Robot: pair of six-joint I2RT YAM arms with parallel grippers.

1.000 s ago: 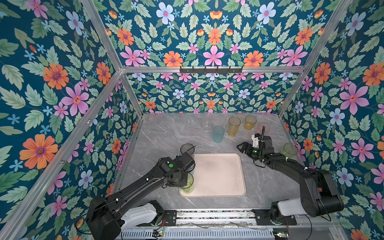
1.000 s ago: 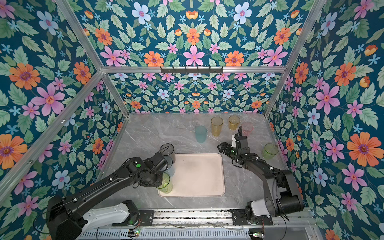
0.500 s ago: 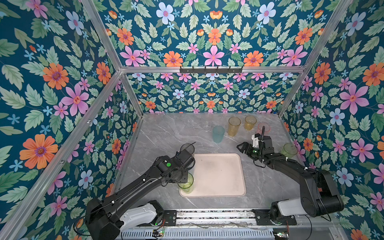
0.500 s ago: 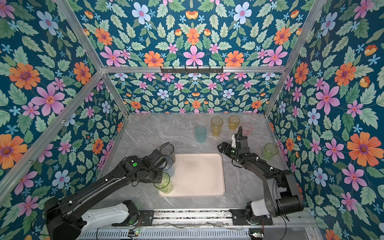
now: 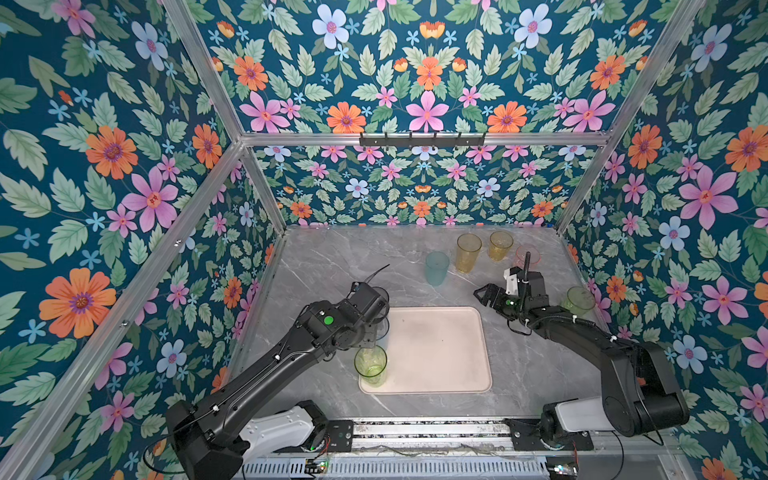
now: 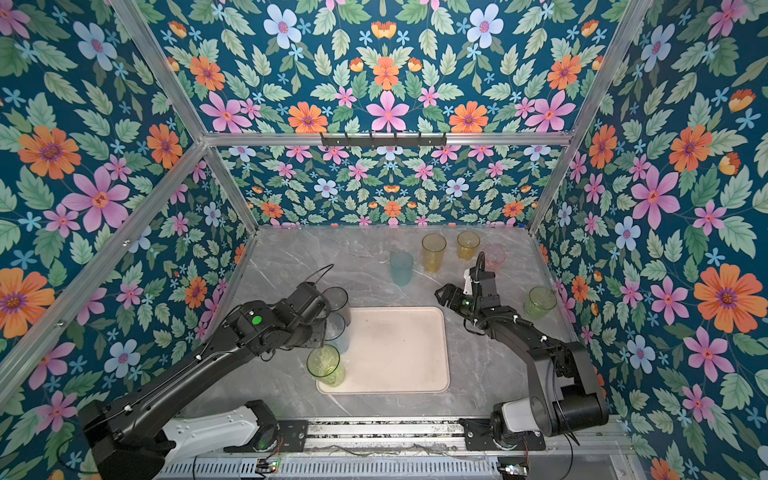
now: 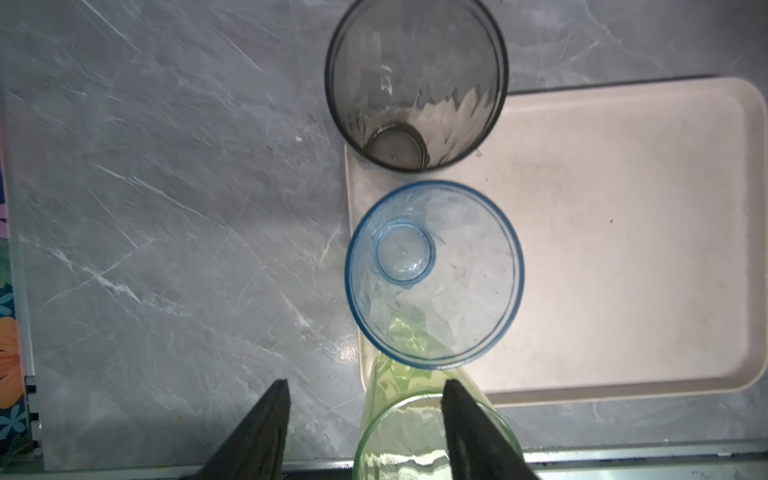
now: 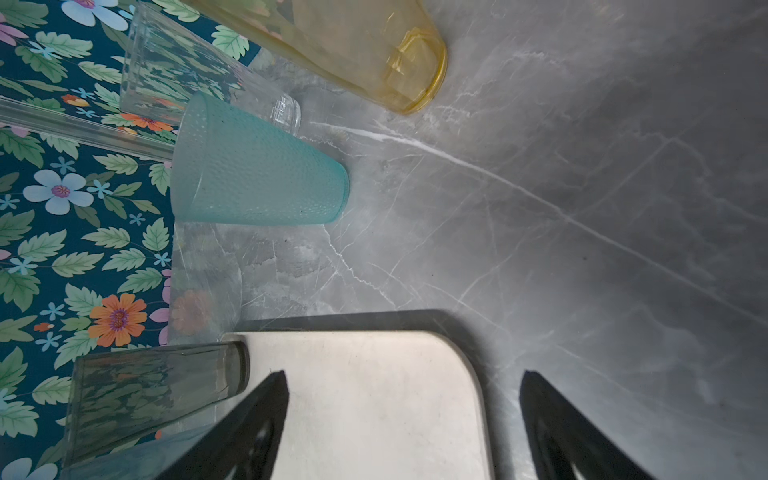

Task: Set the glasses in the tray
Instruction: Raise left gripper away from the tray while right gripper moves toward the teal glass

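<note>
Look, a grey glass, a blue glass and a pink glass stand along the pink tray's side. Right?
No: the third is green, not pink. The left wrist view shows the smoky grey translucent tumbler, pale blue tumbler and green tumbler along the flat pale pink tray.

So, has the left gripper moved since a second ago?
Yes. The left gripper has risen a little, still by the green glass at the tray's near-left corner.

We look into a robotics lab test booth, not a home: floral panels (image 5: 124, 166) on a bare aluminium frame (image 5: 540, 139), a marble-look tabletop (image 5: 332, 257), and two robot arms (image 5: 270, 374) bolted to a metal rail (image 5: 415, 428) beside exposed wiring (image 5: 415, 449) and a circuit board (image 5: 316, 465).
</note>
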